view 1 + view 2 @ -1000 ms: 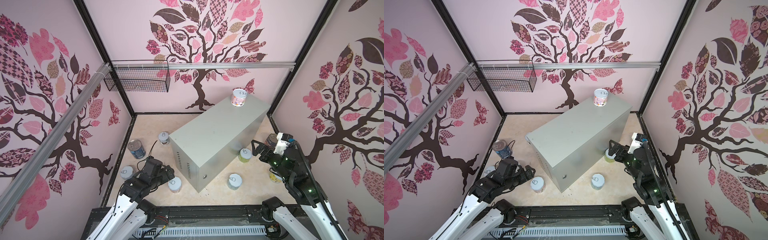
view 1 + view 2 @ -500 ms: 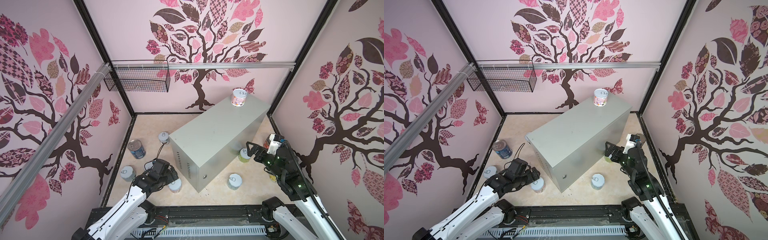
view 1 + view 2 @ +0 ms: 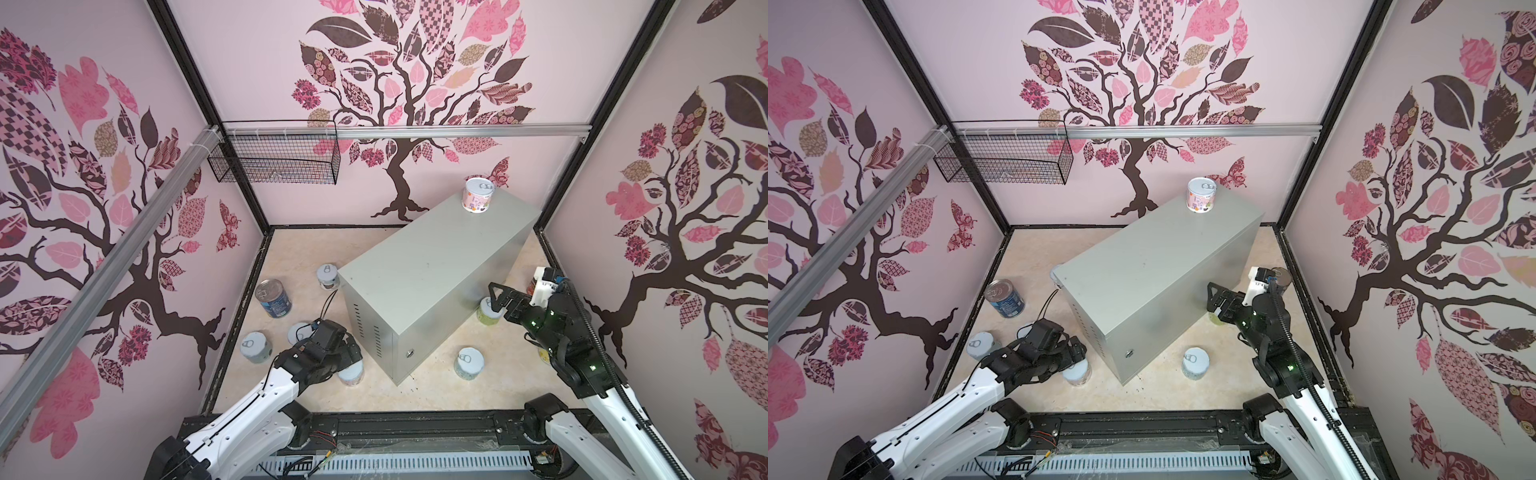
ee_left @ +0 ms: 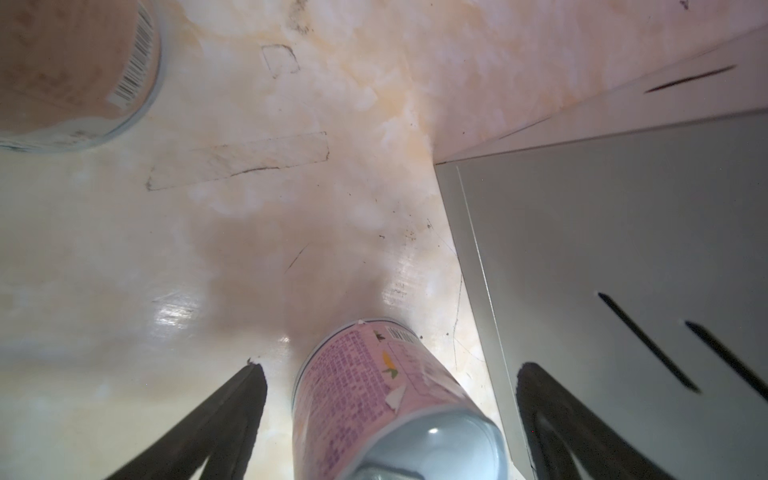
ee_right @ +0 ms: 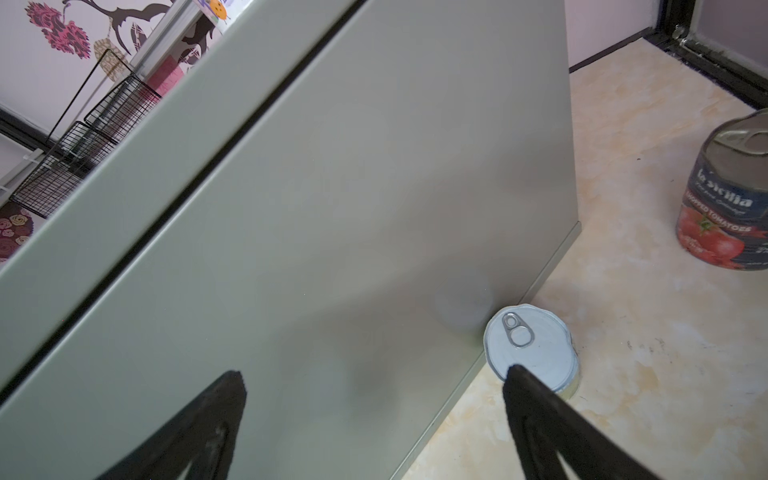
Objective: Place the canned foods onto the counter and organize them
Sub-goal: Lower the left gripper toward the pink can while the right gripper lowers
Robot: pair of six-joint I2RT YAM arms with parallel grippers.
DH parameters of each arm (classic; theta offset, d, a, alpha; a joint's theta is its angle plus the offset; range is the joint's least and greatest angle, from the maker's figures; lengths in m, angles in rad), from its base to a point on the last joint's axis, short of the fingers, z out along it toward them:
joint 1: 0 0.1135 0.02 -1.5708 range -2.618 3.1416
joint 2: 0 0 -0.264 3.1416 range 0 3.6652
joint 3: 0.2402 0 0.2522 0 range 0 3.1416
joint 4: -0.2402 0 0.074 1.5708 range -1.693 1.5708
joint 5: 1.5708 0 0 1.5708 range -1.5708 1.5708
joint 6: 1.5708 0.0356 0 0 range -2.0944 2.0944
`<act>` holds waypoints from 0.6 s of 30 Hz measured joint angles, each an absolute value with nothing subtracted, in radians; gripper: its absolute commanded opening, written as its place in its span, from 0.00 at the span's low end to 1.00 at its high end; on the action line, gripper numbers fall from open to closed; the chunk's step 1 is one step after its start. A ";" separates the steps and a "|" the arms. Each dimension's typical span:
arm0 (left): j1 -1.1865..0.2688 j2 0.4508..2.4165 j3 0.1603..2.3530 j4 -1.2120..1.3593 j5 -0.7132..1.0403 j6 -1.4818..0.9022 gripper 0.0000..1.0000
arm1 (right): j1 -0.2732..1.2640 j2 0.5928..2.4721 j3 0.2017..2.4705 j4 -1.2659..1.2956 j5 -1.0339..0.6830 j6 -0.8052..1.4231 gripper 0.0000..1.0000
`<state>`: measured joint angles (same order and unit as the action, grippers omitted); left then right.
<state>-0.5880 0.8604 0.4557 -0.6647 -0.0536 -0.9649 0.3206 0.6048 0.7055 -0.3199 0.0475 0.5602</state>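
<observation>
The basket (image 3: 274,160) hangs on the wall rail, far beyond the left jaws. Left of those jaws, a blue can (image 3: 272,297) and a grey can (image 3: 254,347) stand on the floor (image 3: 299,257). The left jaws gape wide, with a pink can (image 4: 374,395) upright between them and touching neither. Just to their right rises the desk (image 3: 428,270), and a sealed can (image 3: 478,195) stands at its far end. The right jaws are also wide and hold nothing. A green can (image 3: 487,318) sits close under them against the desk's foot. A tomato can (image 5: 727,199) stands beyond it.
</observation>
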 measured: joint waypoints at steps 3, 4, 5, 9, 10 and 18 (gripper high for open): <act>-0.625 0.876 0.456 -0.667 -0.064 -0.981 0.98 | 0.321 0.603 0.706 -0.315 0.047 0.560 1.00; -0.639 0.878 0.456 -0.667 -0.071 -0.989 0.98 | 0.321 0.601 0.706 -0.314 0.047 0.560 1.00; -0.653 0.878 0.456 -0.668 -0.079 -0.997 0.98 | 0.321 0.600 0.706 -0.313 0.046 0.560 1.00; -0.709 0.872 0.456 -0.679 -0.114 -1.027 0.98 | 0.321 0.591 0.706 -0.314 0.041 0.560 1.00; -0.723 0.871 0.456 -0.683 -0.127 -1.035 0.98 | 0.321 0.588 0.705 -0.314 0.040 0.560 1.00; -0.779 0.898 0.456 -0.704 -0.189 -1.071 0.94 | 0.321 0.578 0.705 -0.314 0.029 0.560 1.00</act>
